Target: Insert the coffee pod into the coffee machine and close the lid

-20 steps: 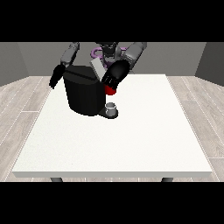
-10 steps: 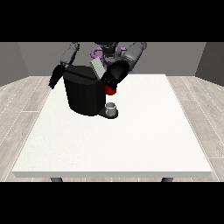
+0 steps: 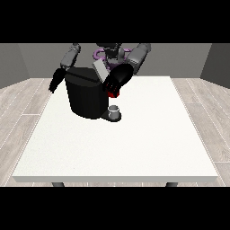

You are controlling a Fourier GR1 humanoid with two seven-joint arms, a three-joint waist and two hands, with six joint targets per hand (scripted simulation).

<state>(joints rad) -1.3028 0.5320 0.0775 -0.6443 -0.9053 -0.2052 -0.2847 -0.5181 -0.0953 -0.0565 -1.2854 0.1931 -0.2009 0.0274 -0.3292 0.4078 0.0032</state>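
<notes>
While the hand at the view's right (image 3: 117,79) hovers at the coffee machine (image 3: 87,96) by its raised lid (image 3: 100,71), fingers unreadable and no pod visible, it should press that lid down squarely.

Coffee machine (image 3: 86,96) standing on the table (image 3: 134,143) toward its back left, small cup (image 3: 115,110) sitting at its right base, robot (image 3: 110,51) standing behind the table

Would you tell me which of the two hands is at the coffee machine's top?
The hand at the view's right, beside the red thing; the other hand hangs off the machine's side.
</notes>
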